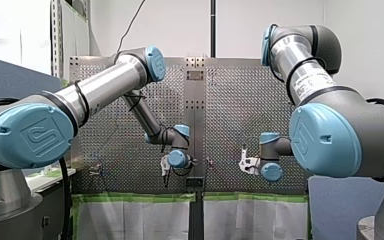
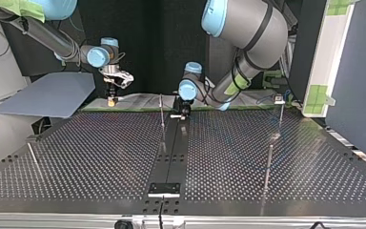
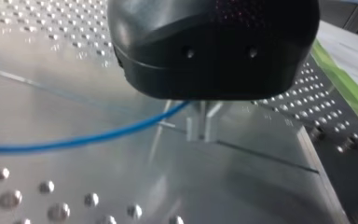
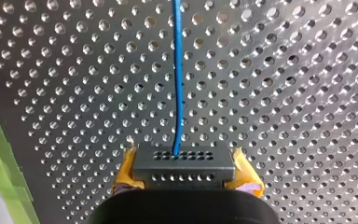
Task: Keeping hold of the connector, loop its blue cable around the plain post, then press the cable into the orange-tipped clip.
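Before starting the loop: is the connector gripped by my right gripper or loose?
Gripped: right wrist view shows the connector clamped between the yellow pads of my right gripper, blue cable leading away.

Front view: the big blue joint cap (image 1: 30, 135) on my left arm carries an embossed logo in a rounded square, a stylised letter pair that reads roughly as UR. The same embossed mark shows only in part, seen at an angle, on the blue cap (image 1: 314, 142) of my right arm. A white label (image 1: 314, 85) with dark print sits on my right arm's silver tube, too small to read; top and wrist views give nothing legible.
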Robot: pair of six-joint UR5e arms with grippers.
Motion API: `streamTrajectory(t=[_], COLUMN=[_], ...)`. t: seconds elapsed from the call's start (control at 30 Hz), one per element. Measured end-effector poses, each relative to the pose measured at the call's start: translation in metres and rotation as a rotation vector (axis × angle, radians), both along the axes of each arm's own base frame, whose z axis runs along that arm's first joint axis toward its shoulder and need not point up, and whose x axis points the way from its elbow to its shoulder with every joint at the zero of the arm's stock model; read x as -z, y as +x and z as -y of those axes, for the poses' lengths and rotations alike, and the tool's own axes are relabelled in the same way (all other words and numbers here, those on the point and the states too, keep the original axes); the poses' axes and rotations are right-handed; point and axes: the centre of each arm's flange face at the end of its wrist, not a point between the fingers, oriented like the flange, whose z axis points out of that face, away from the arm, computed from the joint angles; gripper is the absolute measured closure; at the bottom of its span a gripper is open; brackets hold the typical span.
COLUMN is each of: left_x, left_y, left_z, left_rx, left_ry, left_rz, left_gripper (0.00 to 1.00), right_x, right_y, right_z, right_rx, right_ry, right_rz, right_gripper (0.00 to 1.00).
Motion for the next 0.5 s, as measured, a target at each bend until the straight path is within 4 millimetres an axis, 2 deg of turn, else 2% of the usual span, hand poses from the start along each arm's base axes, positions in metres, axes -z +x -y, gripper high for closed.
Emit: streamTrajectory(t=[0.07, 0.1, 0.13, 0.17, 0.2, 0.27, 0.5], left_x=[0.0, -0.001, -0.001, -0.001, -0.001, 0.0, 0.002], left_y=[0.0, 0.0, 0.0, -0.001, -0.001, -0.002, -0.009], left_z=[0.003, 0.004, 0.005, 0.006, 0.007, 0.009, 0.012], left_rx=[0.02, 0.029, 0.039, 0.052, 0.063, 0.087, 0.142], left_ry=[0.0, 0.001, 0.004, 0.01, 0.015, 0.029, 0.09], left_rz=[0.007, 0.009, 0.01, 0.012, 0.013, 0.014, -0.009], left_gripper=[0.51, 0.51, 0.4, 0.34, 0.34, 0.22, 0.16], right_x=[0.0, 0.001, 0.001, 0.001, 0.002, 0.002, 0.004], right_y=[-0.001, -0.001, -0.002, -0.002, -0.002, -0.002, -0.002], right_z=[0.0, 0.0, 0.0, 0.0, 0.0, -0.001, -0.001], right_rx=[0.001, 0.002, 0.002, 0.002, 0.002, 0.002, 0.002], right_ry=[0.002, 0.004, 0.005, 0.007, 0.008, 0.01, 0.013], right_rz=[-0.001, -0.003, -0.004, -0.006, -0.008, -0.01, -0.013], right_gripper=[0.87, 0.87, 0.87, 0.87, 0.87, 0.87, 0.87])
